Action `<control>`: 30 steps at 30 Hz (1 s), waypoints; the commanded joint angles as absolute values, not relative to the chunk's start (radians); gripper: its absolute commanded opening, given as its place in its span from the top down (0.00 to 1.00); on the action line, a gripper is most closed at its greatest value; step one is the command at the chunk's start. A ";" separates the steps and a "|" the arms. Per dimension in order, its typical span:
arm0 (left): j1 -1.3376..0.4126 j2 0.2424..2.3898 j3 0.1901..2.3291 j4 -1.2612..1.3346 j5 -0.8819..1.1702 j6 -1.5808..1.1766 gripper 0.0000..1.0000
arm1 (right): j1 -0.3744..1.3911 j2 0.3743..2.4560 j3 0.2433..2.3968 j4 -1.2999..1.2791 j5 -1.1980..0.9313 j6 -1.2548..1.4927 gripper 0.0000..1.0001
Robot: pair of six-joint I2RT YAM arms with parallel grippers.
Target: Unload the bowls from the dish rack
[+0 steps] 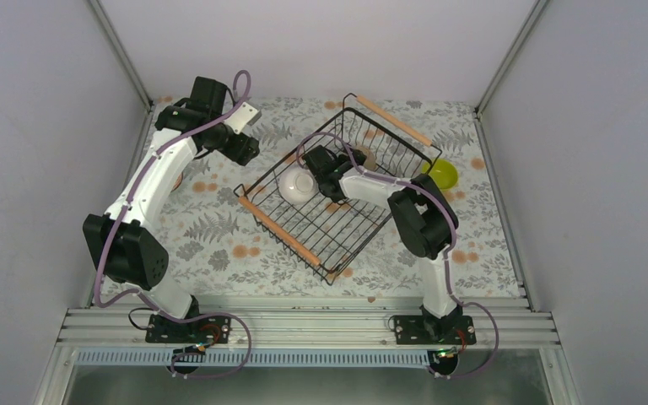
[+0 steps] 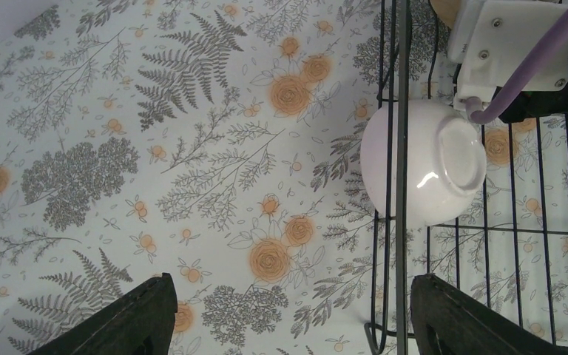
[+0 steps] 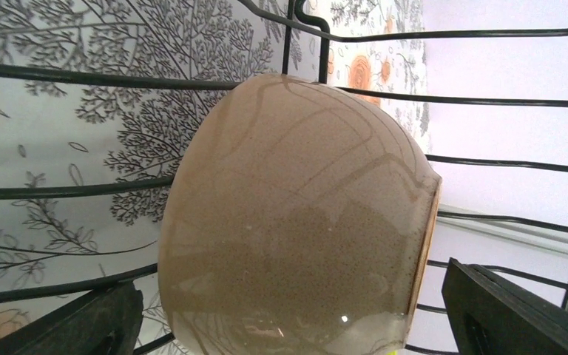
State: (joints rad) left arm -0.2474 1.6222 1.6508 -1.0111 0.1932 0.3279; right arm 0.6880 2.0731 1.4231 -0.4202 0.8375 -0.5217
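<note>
- Currently your right gripper point(image 3: 296, 329) is down inside the dish rack point(image 1: 337, 228). Its jaws are spread wide, and the tan-beige bowl point(image 3: 296, 214) sits between its two black fingers point(image 3: 81, 325).
- That bowl lies on its side against the rack's wires, with its rim turned to the right in the right wrist view. A sliver of gap shows beside each finger, so nothing is clamped.
- From above, you see only a tan edge of that bowl past the right gripper, toward the far side of the rack.
- Your left gripper point(image 2: 288, 325) hangs at the rack's left side, jaws wide apart and holding nothing. In its wrist view one finger shows over the flowered table point(image 2: 155, 148) and the other over the rack's rim wire.
- The white bowl point(image 2: 429, 163) rests upside down on the rack floor, foot ring up, just inside that rim wire. It is close beside the right gripper's body.
- The yellow-green bowl point(image 1: 440, 174) stands on the table outside the rack, at its right-hand corner. You cannot tell from above whether it touches the wire.
- The rack sits skewed on the table, corner toward you. One of its wooden handles point(image 1: 392, 120) is on the far side and the other on the near-left side.
</note>
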 commanded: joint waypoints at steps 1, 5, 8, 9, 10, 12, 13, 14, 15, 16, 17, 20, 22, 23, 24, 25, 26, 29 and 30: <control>-0.253 1.603 1.657 -1.007 0.204 0.316 0.21 | 0.676 2.119 1.398 -0.447 0.957 -0.509 0.00; -0.253 1.605 1.662 -1.009 0.209 0.314 0.21 | 0.676 2.122 1.399 -0.457 0.991 -0.503 0.00; -0.253 1.604 1.666 -1.011 0.208 0.313 0.21 | 0.676 2.115 1.400 -0.447 1.020 -0.507 0.00; -0.252 1.604 1.667 -1.010 0.208 0.313 0.21 | 0.676 2.110 1.400 -0.437 1.029 -0.513 0.00; -0.252 1.604 1.667 -1.012 0.208 0.312 0.21 | 0.676 2.107 1.398 -0.428 1.039 -0.521 0.01; -0.252 1.605 1.670 -1.012 0.210 0.311 0.21 | 0.676 2.106 1.399 -0.418 1.058 -0.530 0.01; -0.253 1.605 1.672 -1.013 0.210 0.311 0.21 | 0.677 2.105 1.401 -0.418 1.061 -0.532 0.00; -0.252 1.606 1.673 -1.014 0.211 0.311 0.21 | 0.678 2.104 1.404 -0.417 1.062 -0.534 0.00; -0.253 1.605 1.673 -1.013 0.210 0.311 0.21 | 0.678 2.103 1.406 -0.415 1.067 -0.535 0.00; -0.253 1.607 1.673 -1.013 0.210 0.311 0.21 | 0.678 2.104 1.410 -0.418 1.072 -0.535 0.00; -0.252 1.608 1.674 -1.014 0.210 0.312 0.21 | 0.678 2.104 1.411 -0.418 1.081 -0.536 0.00; -0.252 1.609 1.676 -1.013 0.211 0.310 0.21 | 0.678 2.107 1.410 -0.417 1.090 -0.543 0.00; -0.252 1.610 1.677 -1.013 0.212 0.310 0.21 | 0.678 2.111 1.410 -0.421 1.084 -0.540 0.00; -0.252 1.610 1.677 -1.014 0.213 0.310 0.21 | 0.677 2.115 1.411 -0.424 1.081 -0.538 0.01; -0.252 1.611 1.676 -1.015 0.213 0.311 0.21 | 0.677 2.118 1.413 -0.428 1.075 -0.534 0.00; -0.252 1.611 1.677 -1.015 0.213 0.310 0.21 | 0.676 2.121 1.416 -0.435 1.068 -0.530 0.00; -0.253 1.611 1.675 -1.015 0.215 0.309 0.21 | 0.675 2.126 1.420 -0.439 1.067 -0.525 0.00; -0.253 1.607 1.675 -1.017 0.213 0.310 0.21 | 0.671 2.132 1.437 -0.454 1.058 -0.510 0.00; -0.252 1.605 1.675 -1.017 0.212 0.310 0.21 | 0.671 2.131 1.440 -0.456 1.058 -0.509 0.02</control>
